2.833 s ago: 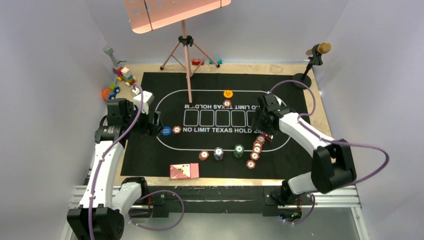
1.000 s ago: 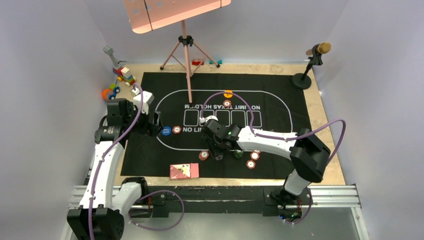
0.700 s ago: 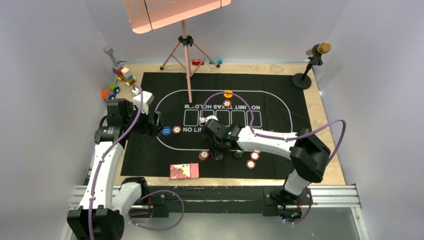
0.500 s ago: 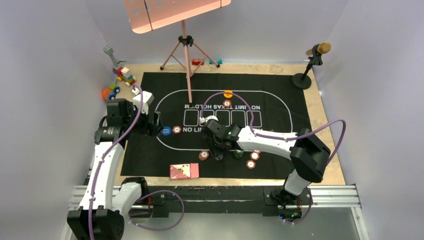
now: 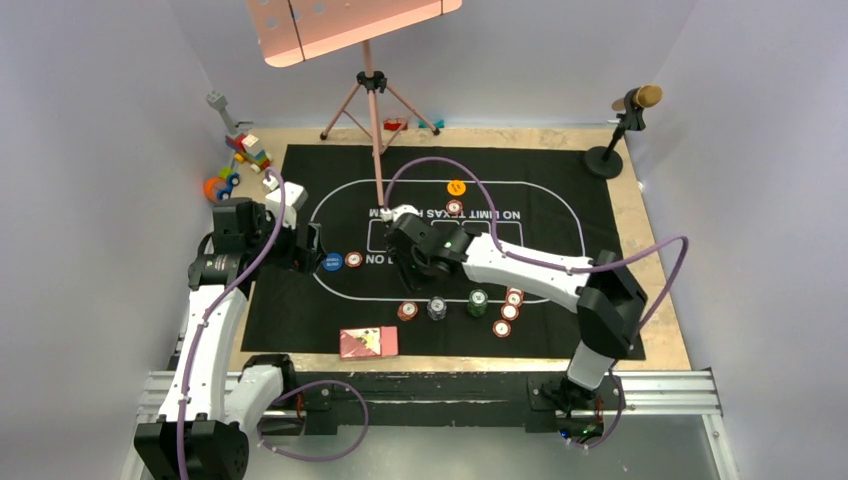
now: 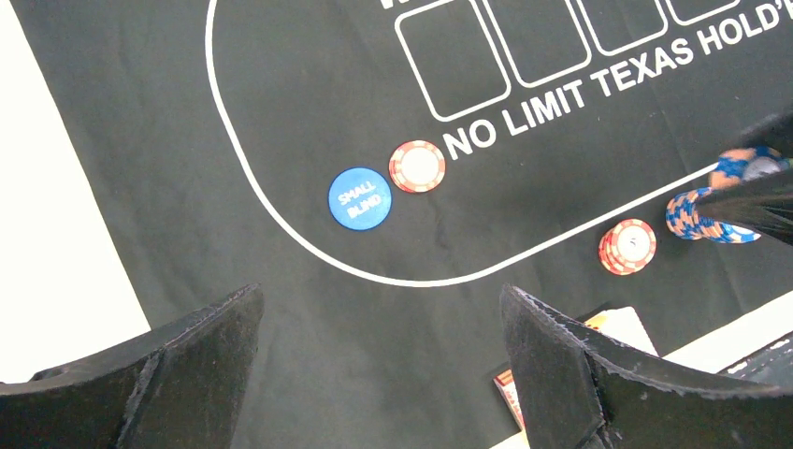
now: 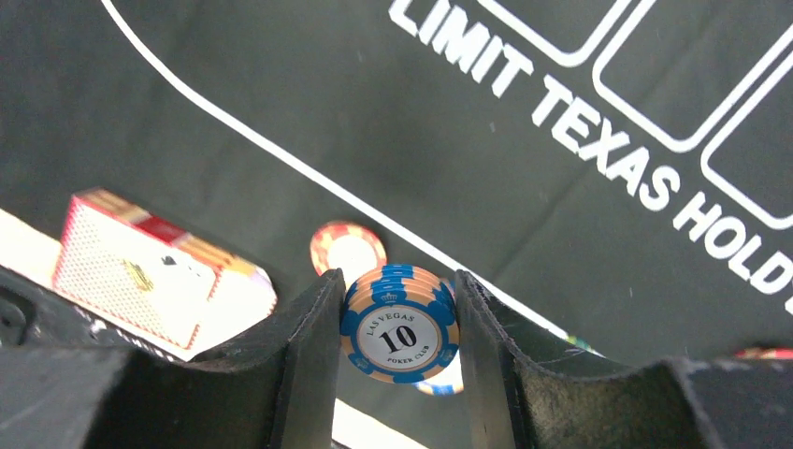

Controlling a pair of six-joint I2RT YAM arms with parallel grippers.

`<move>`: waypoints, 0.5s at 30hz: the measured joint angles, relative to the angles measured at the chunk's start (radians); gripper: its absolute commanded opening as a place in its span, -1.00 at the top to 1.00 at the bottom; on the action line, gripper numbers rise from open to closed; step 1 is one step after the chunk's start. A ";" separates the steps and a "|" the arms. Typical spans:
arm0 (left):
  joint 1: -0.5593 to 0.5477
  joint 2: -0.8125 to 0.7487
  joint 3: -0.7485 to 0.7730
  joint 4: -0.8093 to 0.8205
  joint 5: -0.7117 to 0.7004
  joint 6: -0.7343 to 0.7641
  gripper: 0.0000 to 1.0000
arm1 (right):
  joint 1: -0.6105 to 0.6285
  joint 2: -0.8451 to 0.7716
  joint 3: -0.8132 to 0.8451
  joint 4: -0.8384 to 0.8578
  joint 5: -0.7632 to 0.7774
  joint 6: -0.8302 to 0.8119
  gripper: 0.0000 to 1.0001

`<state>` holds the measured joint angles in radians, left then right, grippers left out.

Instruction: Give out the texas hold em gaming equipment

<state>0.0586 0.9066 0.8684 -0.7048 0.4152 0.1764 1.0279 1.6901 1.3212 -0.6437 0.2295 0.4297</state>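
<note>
The blue-edged chips (image 7: 399,334), a short stack with a "10" on the top face, are pinched edge to edge in the right gripper (image 7: 397,281). Its jaws are narrowed onto them, and they hang clear of the black mat (image 5: 600,190), over the near curve of the printed white oval. The rest of that pile (image 5: 437,307) sits on the mat just outside the line, with a red stack (image 5: 408,311) beside it on one side and green chips (image 5: 478,300) on the other. A few loose red chips (image 5: 509,312) lie a little further right. The card box (image 5: 368,342) lies at the near edge of the mat.

The left gripper (image 6: 381,292) hangs with its jaws spread wide and nothing between them. It is above the mat's left end, where a blue disc (image 6: 359,198) and a single red chip (image 6: 417,166) lie touching. On the far side an orange disc (image 5: 457,187) has its own red chip (image 5: 454,207) near it.

I'd say the job is mid-deal: a share of the blue-edged chips is in the air, on its way to a seat. Both discs already have a red chip, so one of those places looks the likely target. The next move calls for carrying the stack level, lowering it flat beside the chip already there, and opening only once it rests, or the chips will slide apart.
</note>
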 measured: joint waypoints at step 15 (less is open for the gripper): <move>0.000 0.000 0.000 0.000 -0.009 -0.001 -0.99 | -0.034 0.549 0.496 0.040 -0.071 -0.093 1.00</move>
<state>0.0586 0.9066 0.8684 -0.7044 0.4065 0.1757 0.9943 2.2395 1.8172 -0.6041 0.1581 0.3363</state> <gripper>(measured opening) 0.995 0.461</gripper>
